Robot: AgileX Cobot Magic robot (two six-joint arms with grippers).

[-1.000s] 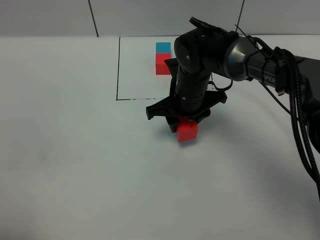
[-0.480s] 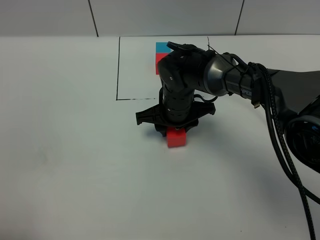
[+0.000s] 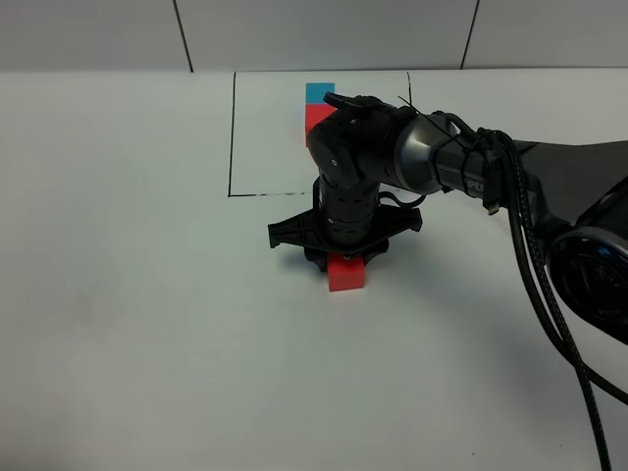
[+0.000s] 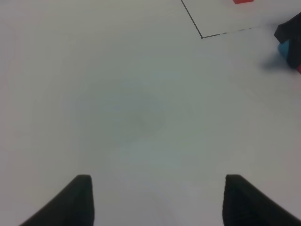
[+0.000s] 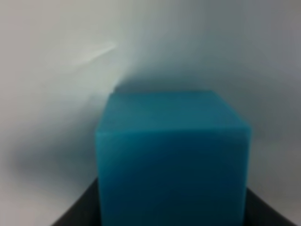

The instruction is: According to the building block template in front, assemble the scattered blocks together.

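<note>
Scattered blocks sit together near the middle of the white table [image 3: 118, 294]: the red cube [image 3: 345, 274] rests on the surface just nearer than the drawn rectangle's near edge, and the right gripper [image 3: 339, 257] stands straight down over it, touching or almost touching its far top edge. Its wrist camera is filled by the cyan-blue cube [image 5: 172, 155], sitting right at the fingertips; the fingers are pinching it. From the high camera the blue cube is hidden behind the wrist, so how it meets the red one cannot be made out.

Farther back, the building block template [image 3: 316, 106] lies inside the black outline [image 3: 233, 137], blue on the far side joined to red on the near side, partly covered by the arm.

The left gripper [image 4: 157, 200] hangs over bare table well to the left, its two dark fingertips [image 4: 77, 200] spread apart with nothing between them.
</note>
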